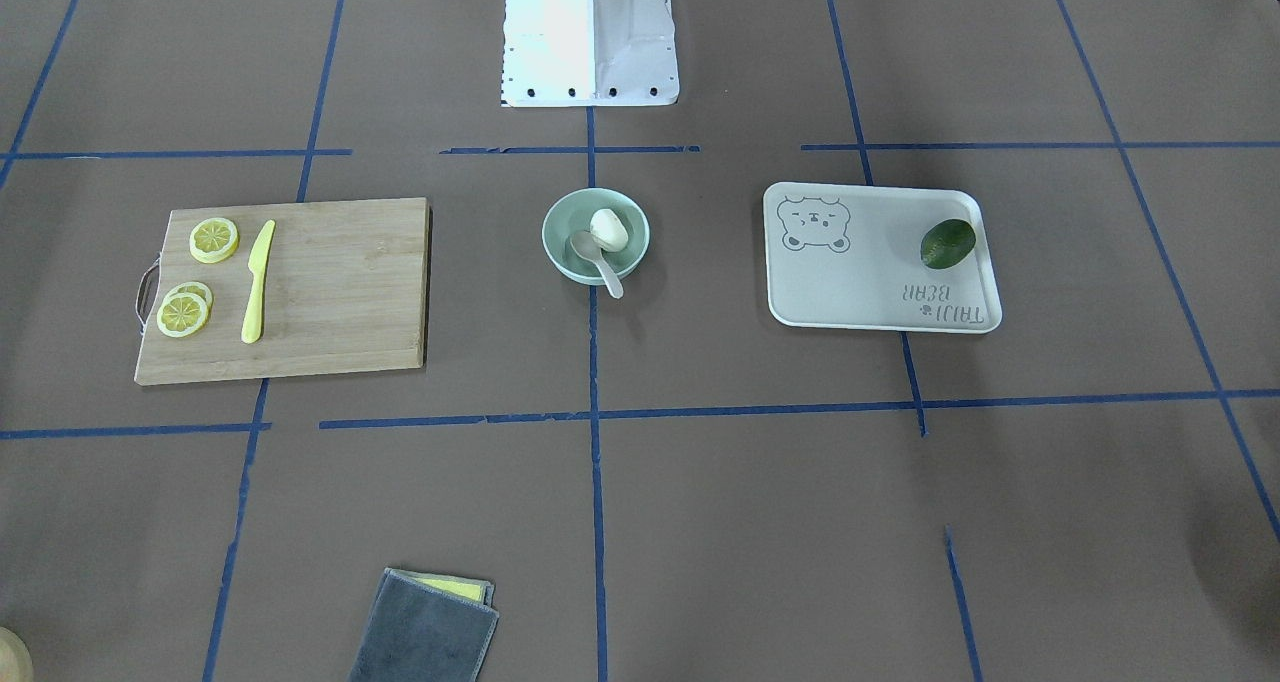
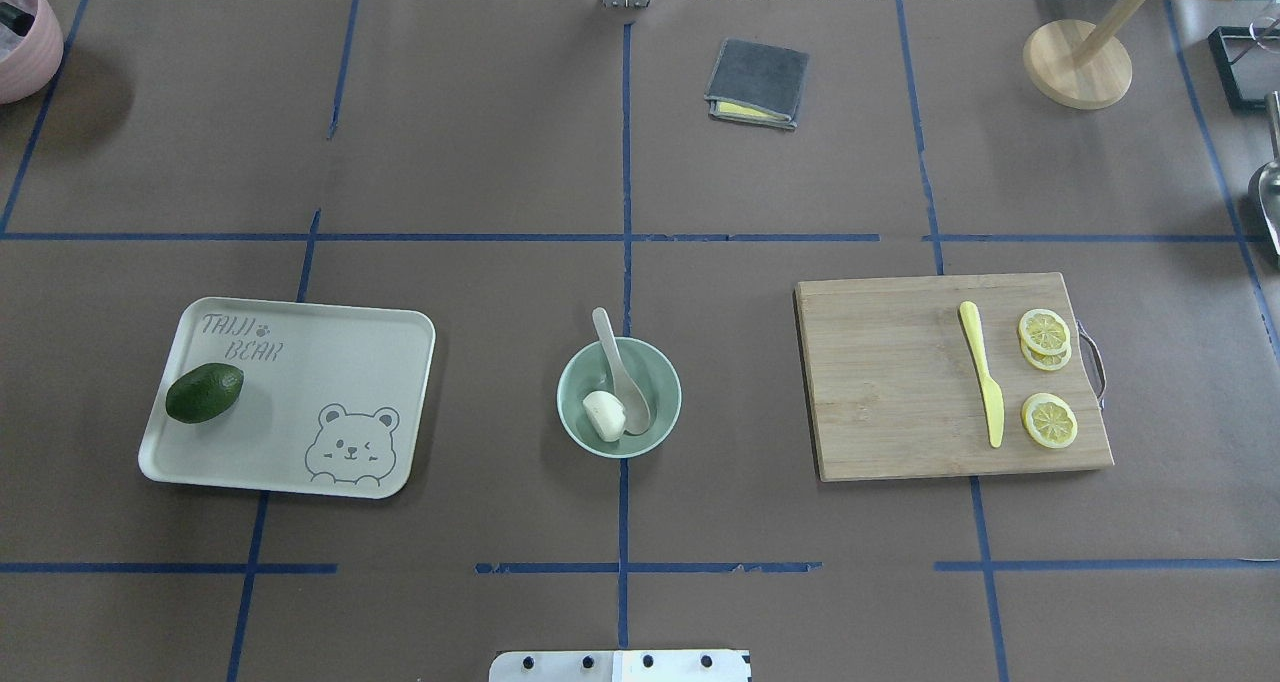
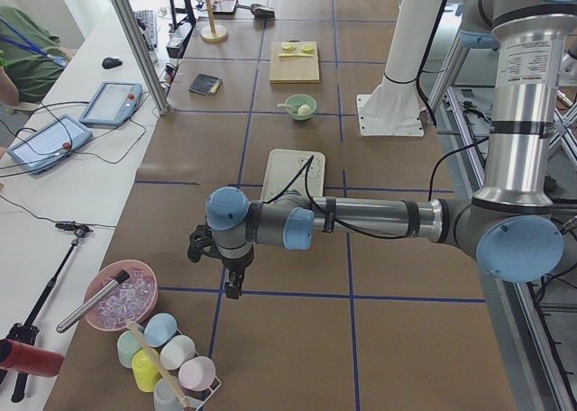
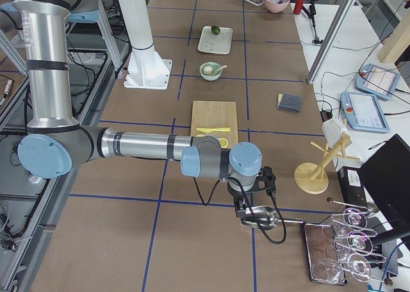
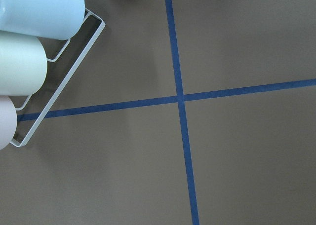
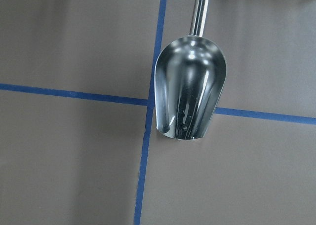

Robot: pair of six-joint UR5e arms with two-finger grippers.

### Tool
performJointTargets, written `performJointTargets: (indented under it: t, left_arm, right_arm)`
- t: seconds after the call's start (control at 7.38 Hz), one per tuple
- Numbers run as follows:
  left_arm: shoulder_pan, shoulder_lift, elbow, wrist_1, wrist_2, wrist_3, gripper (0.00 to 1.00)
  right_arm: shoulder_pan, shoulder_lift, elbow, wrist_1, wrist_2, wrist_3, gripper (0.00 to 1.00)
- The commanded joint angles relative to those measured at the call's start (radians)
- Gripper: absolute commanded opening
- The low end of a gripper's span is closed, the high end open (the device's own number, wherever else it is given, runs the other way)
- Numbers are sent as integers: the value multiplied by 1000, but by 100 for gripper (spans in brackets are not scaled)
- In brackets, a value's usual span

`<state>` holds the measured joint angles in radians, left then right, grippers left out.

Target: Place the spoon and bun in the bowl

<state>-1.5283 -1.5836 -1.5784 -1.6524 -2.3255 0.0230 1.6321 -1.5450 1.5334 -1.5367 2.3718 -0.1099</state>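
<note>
The pale mint-green bowl [image 2: 670, 417] stands at the table's middle, also in the front view [image 1: 563, 265]. The white bun [image 2: 603, 415] lies inside it [image 1: 609, 229]. The pale spoon [image 2: 615, 362] rests with its scoop in the bowl beside the bun and its handle over the rim [image 1: 602, 265]. My left gripper [image 3: 230, 280] hangs far off at the table's left end, near a cup rack. My right gripper [image 4: 246, 210] hangs far off at the right end, over a metal scoop. Both show only in the side views, so I cannot tell whether they are open or shut.
A cream bear-print tray [image 2: 300, 362] with a dark avocado [image 2: 204, 392] lies left of the bowl. A wooden board [image 2: 900, 382] with a yellow knife [image 2: 982, 372] and lemon slices [image 2: 1045, 332] lies right. A grey cloth [image 2: 757, 84] lies farther back. A metal scoop [image 6: 190, 94] lies under the right wrist.
</note>
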Motion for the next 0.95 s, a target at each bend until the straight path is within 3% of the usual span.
performJointTargets:
  t: [0.0, 0.81]
  left_arm:
    - [-6, -1, 0, 0, 0, 0, 100]
    - [-41, 2, -3, 0, 0, 0, 100]
  right_arm:
    - [0, -3, -4, 23, -5, 33, 100]
    - [0, -3, -6, 21, 7, 36, 100]
